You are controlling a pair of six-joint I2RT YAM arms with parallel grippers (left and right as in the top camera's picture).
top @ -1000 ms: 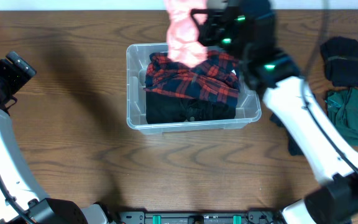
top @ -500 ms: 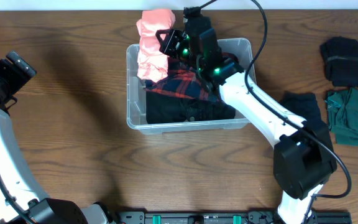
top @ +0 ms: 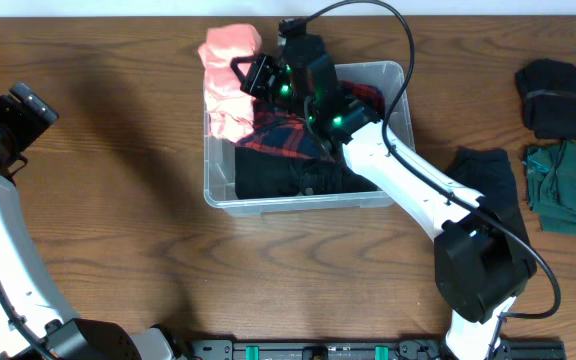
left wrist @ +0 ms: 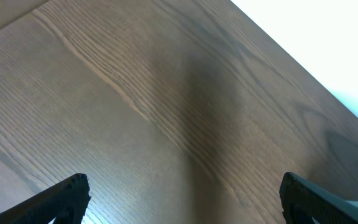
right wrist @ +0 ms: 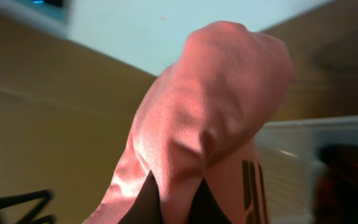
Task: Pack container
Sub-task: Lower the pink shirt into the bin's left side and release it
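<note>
Item 1. Bench (top: pixel 118 230): brown wood-grain top, carrying all the items below.

Item 2. Container (top: pixel 218 195): clear plastic bin at mid-bench, a little toward 12 o'clock, long side running 9 to 3.
- Black garment (top: pixel 288 178): lies along the 6 o'clock wall inside.
- Red plaid garment (top: pixel 290 138): lies over the black garment toward 12 o'clock, partly hidden by the right arm.

Item 3. Dark garment (top: pixel 490 175): on the bench at 3 o'clock of the container, partly under the right arm.

Item 4. Green garment (top: pixel 565 188): folded at the bench's 3 o'clock edge.

Item 5. Black folded garment (top: pixel 553 98): just beyond the green garment, toward 1 o'clock.

Item 6. Left end effector (top: pixel 16 112) (left wrist: pixel 185 199): over bare bench well out at 9 o'clock. Its fingertips are spread wide and nothing is between them.

Item 7. Right end effector (top: pixel 253 75) (right wrist: pixel 176 202): over the container's 11 o'clock corner, clamped on the pink garment (top: pixel 230 80) (right wrist: pixel 210 106).

Item 8. Pink garment: bunched at the same corner, spilling across the rim at 9 and 12 o'clock. A dark printed mark shows on the cloth in the right wrist view.
</note>
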